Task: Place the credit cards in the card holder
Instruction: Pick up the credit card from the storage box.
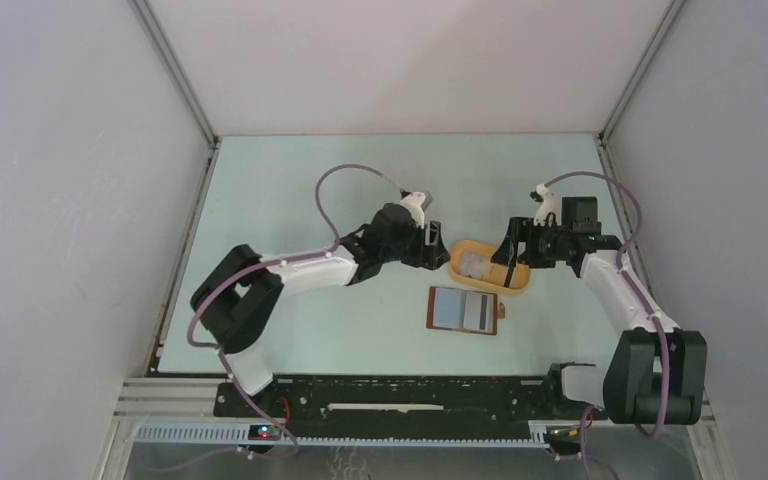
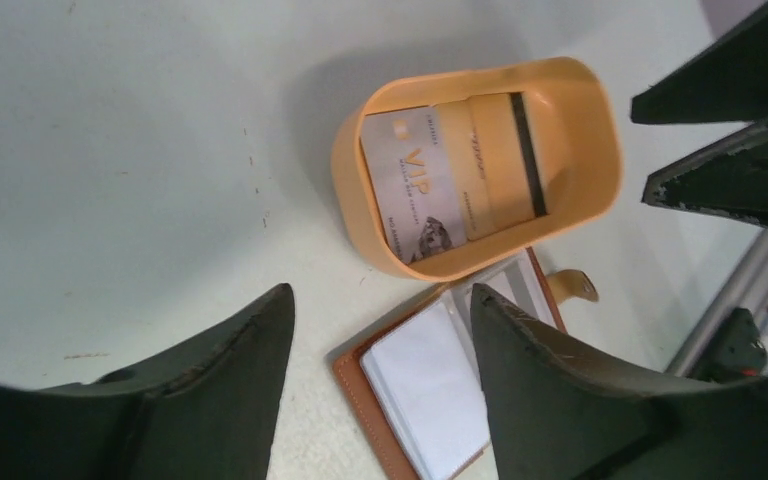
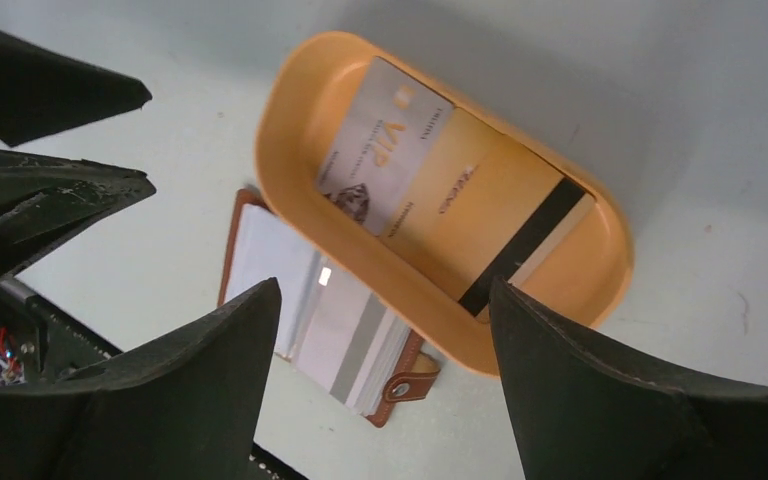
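The left fingers point(image 1: 438, 252) hung spread and empty at the tray's point(image 2: 345, 170) left end. Inside it the cards point(image 2: 410, 185) lay flat and overlapped, so its walls would hinder a clean pinch. A grab might lift two together, or shove the tray onto the holder point(image 1: 465, 310), open on the counter point(image 1: 310, 190) just in front. The right fingers point(image 1: 509, 262), also spread and empty, crowded the other end and might clash.

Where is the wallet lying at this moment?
In the top view, the wallet lies open right of centre, just below the orange tray.
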